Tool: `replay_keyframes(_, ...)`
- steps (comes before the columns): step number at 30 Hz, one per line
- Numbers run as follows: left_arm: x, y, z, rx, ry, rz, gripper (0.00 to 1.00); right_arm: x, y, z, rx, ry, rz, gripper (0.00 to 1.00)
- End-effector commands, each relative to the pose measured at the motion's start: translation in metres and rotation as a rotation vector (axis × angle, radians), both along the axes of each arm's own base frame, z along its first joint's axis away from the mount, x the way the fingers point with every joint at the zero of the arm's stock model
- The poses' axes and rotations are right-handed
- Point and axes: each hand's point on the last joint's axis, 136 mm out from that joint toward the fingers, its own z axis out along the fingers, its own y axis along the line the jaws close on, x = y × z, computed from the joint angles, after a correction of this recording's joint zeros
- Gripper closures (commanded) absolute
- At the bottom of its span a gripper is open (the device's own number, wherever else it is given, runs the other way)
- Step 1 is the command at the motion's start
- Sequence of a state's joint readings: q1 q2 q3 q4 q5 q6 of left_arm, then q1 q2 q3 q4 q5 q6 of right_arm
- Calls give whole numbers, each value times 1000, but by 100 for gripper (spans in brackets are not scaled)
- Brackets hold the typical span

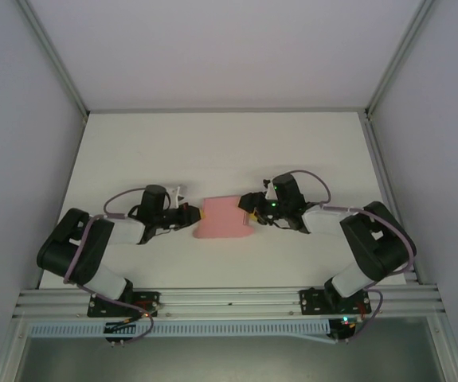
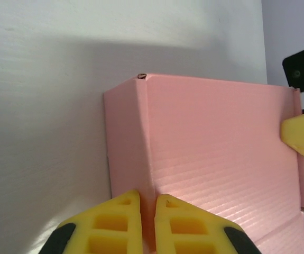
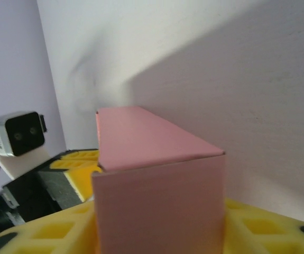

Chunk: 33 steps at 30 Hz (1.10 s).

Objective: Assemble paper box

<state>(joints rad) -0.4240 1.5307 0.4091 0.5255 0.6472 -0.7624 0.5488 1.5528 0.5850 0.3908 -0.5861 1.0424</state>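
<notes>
We see the pink box (image 1: 223, 217) lying on the white table (image 1: 213, 151), between our two arms. Our left gripper (image 1: 196, 215) is pinched tight on a fold at one end. Our right gripper (image 1: 249, 210) is half open and hugs the other end on both sides.

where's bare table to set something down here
Free: the far table from the pink box to the back wall, and the near strip between box and front rail. Crowded: mid-table, where left arm and right arm flank the box.
</notes>
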Motion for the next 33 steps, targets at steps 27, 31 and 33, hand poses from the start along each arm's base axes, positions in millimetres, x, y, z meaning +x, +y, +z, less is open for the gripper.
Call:
replay_keyframes(27, -38, -64, 155, 542, -1051, -519, 0, -4, -41, 80, 154, 467, -52, 68)
replay_keyframes(31, -33, -71, 142, 741, -1079, -556, 0, -6, -48, 82, 123, 549, -23, 69)
replay_keyframes(33, -31, -72, 133, 818, -1082, -588, 0, -8, -50, 82, 103, 570, -9, 69)
